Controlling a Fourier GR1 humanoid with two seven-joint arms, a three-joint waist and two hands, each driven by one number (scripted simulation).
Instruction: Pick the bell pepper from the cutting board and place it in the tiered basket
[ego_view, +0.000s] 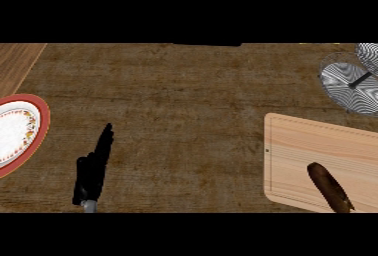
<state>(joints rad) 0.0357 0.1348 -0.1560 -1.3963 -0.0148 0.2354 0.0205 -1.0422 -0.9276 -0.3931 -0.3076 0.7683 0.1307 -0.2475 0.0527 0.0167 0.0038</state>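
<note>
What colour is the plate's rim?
Red, around a white centre with a floral band; the plate shows at the head view's left edge.

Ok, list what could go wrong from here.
The left hand, open, is far across the counter from the cutting board; the right hand doesn't show. The pepper is out of view, hard to judge. The basket is partly out of view, so placing may miss.

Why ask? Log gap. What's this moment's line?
phase: pre-grasp | left robot hand open | brown item on cutting board | right robot hand unseen
</note>
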